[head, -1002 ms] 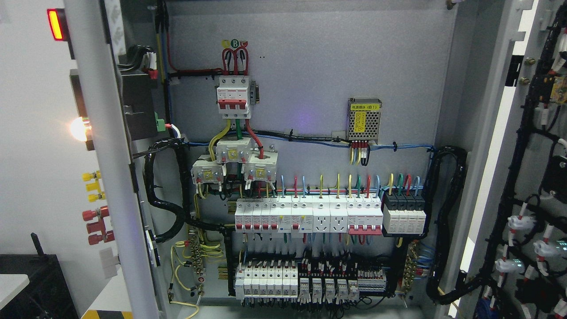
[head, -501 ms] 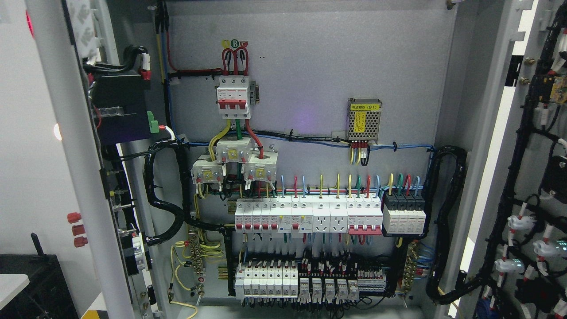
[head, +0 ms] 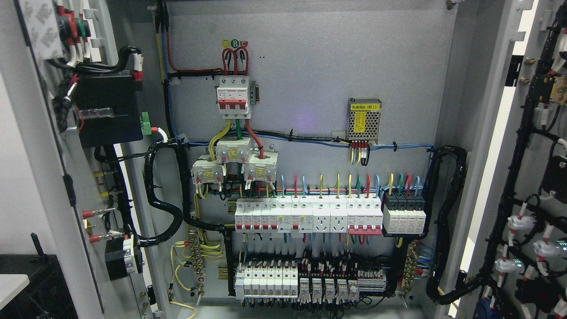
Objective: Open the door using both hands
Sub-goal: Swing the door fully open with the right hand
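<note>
Grey steel left door [head: 40, 186] and right door [head: 522, 177] stand wide; robot hands unseen, state unknowable; a rebounding door could strain its wiring harness [head: 133, 177].

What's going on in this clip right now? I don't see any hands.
Neither robot hand is in view. An electrical cabinet stands open: the left door is swung out so its wired inner face shows, and the right door is open too. Between them the back panel with its breaker rows is fully exposed.
</note>
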Robot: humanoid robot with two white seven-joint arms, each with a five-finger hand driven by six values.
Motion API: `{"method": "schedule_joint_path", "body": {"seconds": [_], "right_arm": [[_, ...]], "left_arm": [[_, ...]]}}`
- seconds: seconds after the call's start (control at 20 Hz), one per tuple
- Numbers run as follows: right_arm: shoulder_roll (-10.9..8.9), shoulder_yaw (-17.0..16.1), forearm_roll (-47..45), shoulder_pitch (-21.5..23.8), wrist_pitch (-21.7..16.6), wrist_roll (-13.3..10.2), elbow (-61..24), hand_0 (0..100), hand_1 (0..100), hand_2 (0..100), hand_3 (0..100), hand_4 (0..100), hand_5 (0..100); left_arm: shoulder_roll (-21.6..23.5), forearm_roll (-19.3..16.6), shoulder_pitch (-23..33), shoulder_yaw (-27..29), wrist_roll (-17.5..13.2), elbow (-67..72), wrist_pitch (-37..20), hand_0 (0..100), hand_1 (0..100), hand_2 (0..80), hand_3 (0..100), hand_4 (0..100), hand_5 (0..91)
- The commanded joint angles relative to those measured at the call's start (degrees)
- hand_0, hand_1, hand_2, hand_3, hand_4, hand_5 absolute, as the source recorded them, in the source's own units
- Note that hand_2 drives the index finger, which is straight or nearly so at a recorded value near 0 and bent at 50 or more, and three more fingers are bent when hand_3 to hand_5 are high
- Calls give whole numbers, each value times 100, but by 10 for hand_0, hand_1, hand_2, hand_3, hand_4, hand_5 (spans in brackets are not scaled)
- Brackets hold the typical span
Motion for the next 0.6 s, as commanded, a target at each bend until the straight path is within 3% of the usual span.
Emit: {"method": "schedule_joint_path", "body": {"seconds": [0.0, 0.55], "right_arm": [[98, 352, 23, -126, 5, -116, 24, 386, 0, 0, 0, 0, 0], [186, 677, 136, -153, 5, -275, 59, 386, 0, 0, 0, 0, 0]], "left_arm": [[-193, 0, -1, 5, 1, 0, 0, 0, 0, 0, 0, 0, 0], [-193, 0, 8, -4, 1, 0, 0, 0, 0, 0, 0, 0, 0]]}}
